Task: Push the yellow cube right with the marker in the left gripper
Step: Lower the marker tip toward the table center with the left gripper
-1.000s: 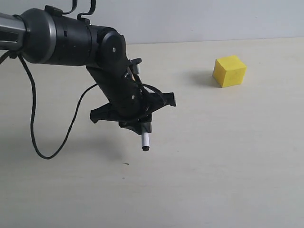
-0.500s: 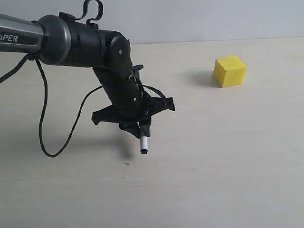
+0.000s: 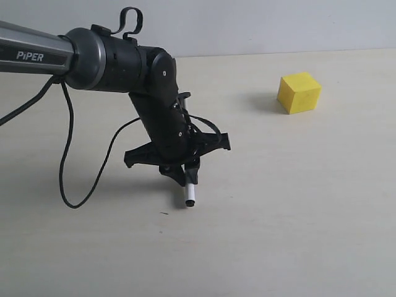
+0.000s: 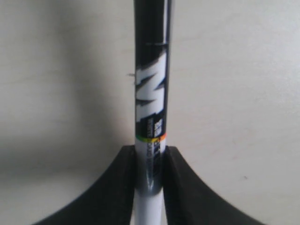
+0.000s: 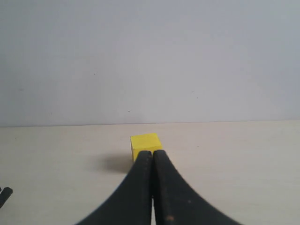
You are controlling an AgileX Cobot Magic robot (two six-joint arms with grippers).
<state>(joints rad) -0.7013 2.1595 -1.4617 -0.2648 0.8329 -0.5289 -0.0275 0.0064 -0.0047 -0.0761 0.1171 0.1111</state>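
The yellow cube [image 3: 299, 92] sits on the pale table at the back right; it also shows in the right wrist view [image 5: 145, 145], just beyond my right gripper's tips. My left gripper [image 3: 185, 175] hangs left of centre, shut on the marker [image 3: 190, 193], whose white barrel and black end point down, just above the table. Up close, the marker [image 4: 151, 93] stands between the black fingers [image 4: 117, 187], its black printed label facing the camera. The cube lies far to the right of the marker tip. My right gripper [image 5: 153, 157] is shut and empty, and out of the exterior view.
A black cable [image 3: 80, 179] loops down from the left arm [image 3: 117, 59] to the table. The table [image 3: 297, 216] meets a plain pale wall [image 3: 260, 25] at the back. A small dark speck [image 3: 163, 213] lies near the marker tip.
The left arm has lowered, bringing the marker tip down closer to the table. The cube has not moved.
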